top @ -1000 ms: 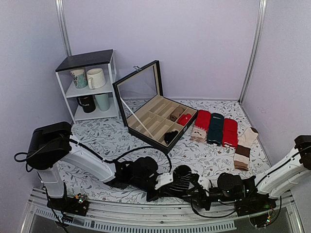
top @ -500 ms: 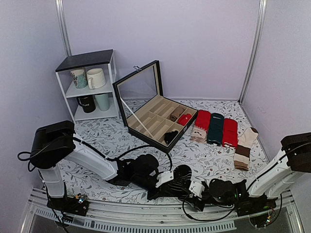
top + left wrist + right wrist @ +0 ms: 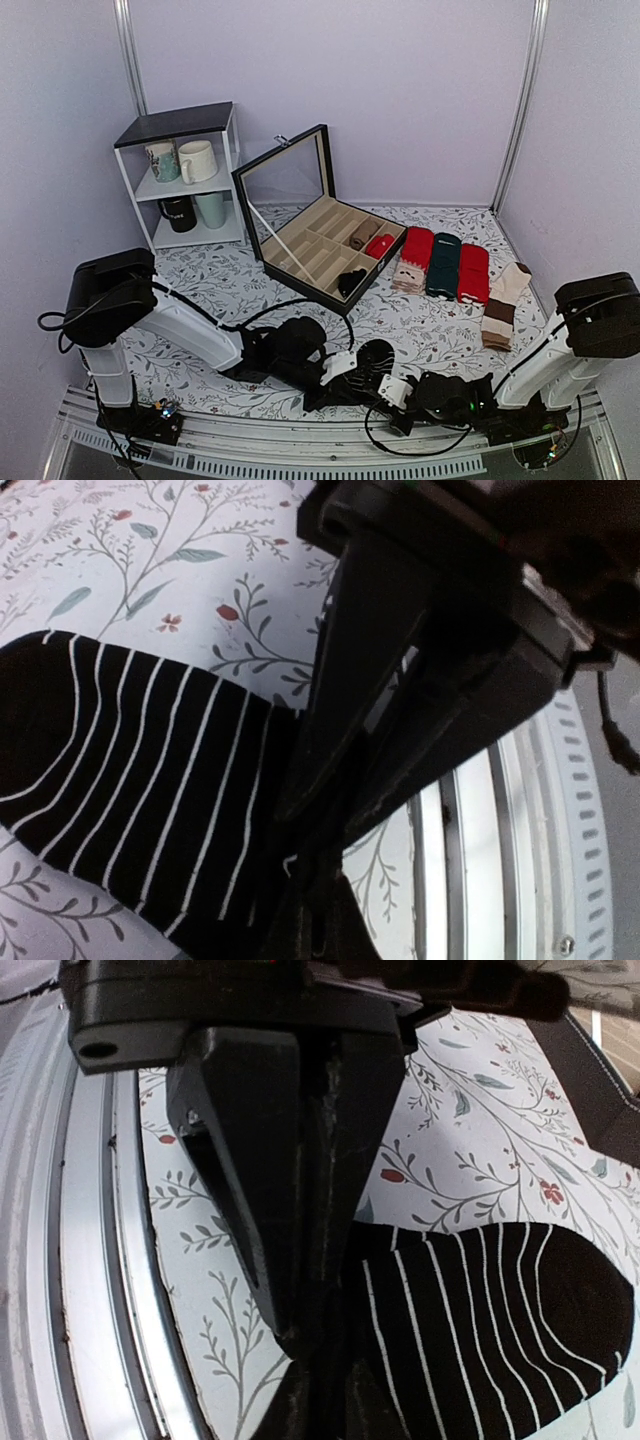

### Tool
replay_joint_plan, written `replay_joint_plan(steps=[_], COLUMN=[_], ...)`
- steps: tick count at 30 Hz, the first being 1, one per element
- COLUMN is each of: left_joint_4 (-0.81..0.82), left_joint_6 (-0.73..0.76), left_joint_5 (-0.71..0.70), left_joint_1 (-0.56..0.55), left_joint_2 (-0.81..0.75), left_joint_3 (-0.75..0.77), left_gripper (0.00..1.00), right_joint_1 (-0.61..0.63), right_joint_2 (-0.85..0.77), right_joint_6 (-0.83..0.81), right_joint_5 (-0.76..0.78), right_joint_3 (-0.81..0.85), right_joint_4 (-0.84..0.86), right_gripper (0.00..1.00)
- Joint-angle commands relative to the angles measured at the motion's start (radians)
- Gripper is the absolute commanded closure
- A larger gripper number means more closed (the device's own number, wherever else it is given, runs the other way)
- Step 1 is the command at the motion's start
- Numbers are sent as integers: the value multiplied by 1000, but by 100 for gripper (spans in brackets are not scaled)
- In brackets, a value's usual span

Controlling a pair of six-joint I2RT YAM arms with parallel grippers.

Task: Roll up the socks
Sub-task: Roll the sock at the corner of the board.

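The socks point(image 3: 375, 357), black with thin white stripes, lie bunched on the floral tablecloth near the front edge, between the two grippers. My left gripper point(image 3: 346, 372) comes in from the left and is shut on their fabric. In the left wrist view the dark fingers point(image 3: 330, 780) pinch a fold of the socks point(image 3: 130, 780). My right gripper point(image 3: 392, 388) reaches in low from the right. In the right wrist view its fingers point(image 3: 290, 1210) stand together on the near edge of the socks point(image 3: 490, 1320).
An open black box point(image 3: 300, 262) with compartments holding rolled socks stands mid-table. A white shelf point(image 3: 186, 180) with mugs is at the back left. Red and green socks point(image 3: 443, 265) and cream-and-brown socks point(image 3: 503, 300) lie right. A metal rail point(image 3: 300, 452) borders the front.
My right arm has slid left along the front edge up to the socks and its jaws have come together on them. The left gripper has stayed shut, almost still.
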Motion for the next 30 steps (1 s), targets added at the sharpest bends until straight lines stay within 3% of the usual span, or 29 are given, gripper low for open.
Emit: replay_joint_plan(steps=[1,7,15,26,30], left_joint_4=[-257,-143,66,188,293], left_joint_6=[2,16,235,415,486], left_joint_5=[-42,-224,-446,-403,-460], left_joint_1=[-5,-8,-89,-200,-217], left_joint_2=[89,-83,-312,-254,-220], left_joint_3=[-65,-116,-204,-254,-272], left_gripper=[100,90,82,79,71], right_joint_1=[-52,-109,-192,-262,-262], right_joint_2=[35,10,29,141,151], right_joint_6=[98,243,445,634,641], right_joint_5=[-90,-248,-432,-600,-609], right_joint_3=[30,-19,-61,-53,-54], right_joint_4=[-95,-103,-109,-135,-139], right_gripper=[92,97,97,97,97])
